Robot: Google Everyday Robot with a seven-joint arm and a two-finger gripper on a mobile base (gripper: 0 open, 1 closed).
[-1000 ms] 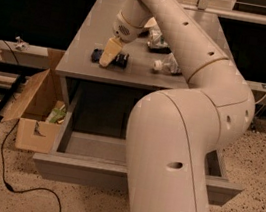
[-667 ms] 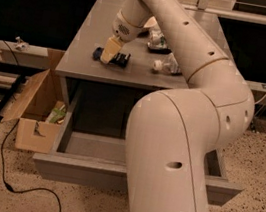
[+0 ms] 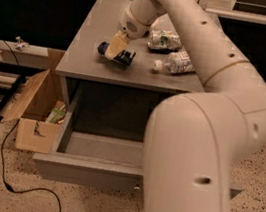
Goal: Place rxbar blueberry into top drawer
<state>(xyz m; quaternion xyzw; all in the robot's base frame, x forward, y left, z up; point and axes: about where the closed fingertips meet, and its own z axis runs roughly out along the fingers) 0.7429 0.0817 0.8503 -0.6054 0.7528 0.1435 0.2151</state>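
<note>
The rxbar blueberry (image 3: 125,57), a flat dark navy bar, is held just above the grey table top (image 3: 79,63) near its left front part. My gripper (image 3: 114,50) points down onto the bar's middle and touches it, hiding part of it. The bar is lifted just off the table. The top drawer (image 3: 82,169) stands pulled open below the table; the part of its grey floor that shows is bare. My large arm covers the drawer's right side.
A green-white foil snack bag (image 3: 164,39) and a clear plastic bottle (image 3: 176,63) lie on the table right of the bar. An open cardboard box (image 3: 29,111) stands on the floor left of the drawer. A black cable (image 3: 8,183) runs across the floor.
The gripper has closed on the bar and is lifting it off the table. My arm has shifted slightly.
</note>
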